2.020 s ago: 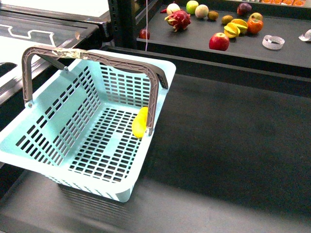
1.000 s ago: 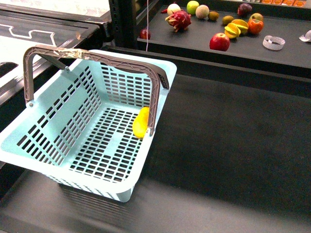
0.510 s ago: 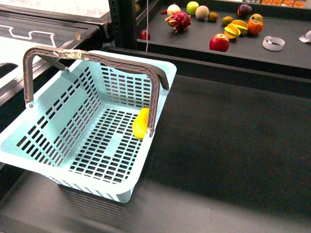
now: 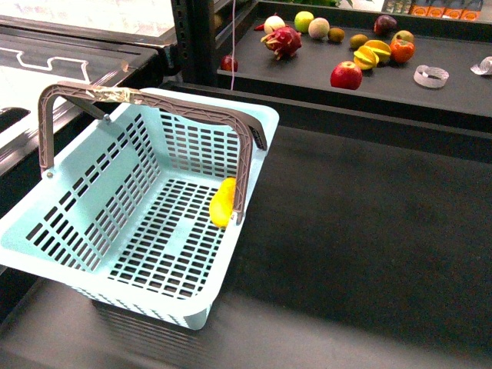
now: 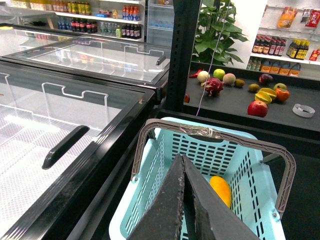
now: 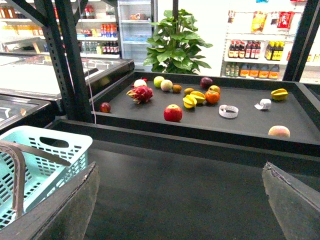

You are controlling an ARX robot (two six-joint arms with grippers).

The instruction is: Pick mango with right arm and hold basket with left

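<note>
While neither arm shows in my front view, I count one basket on the dark counter, with one mango lying inside it against the right wall, just under the nearer of its two handles. One shiny, pale patch shows on the nearer handle. My left gripper hangs above the basket, its two fingers pressed together on nothing. My right gripper has its two fingers spread wide, empty, over bare counter. One red apple and one dragon fruit sit on the shelf beyond.
</note>
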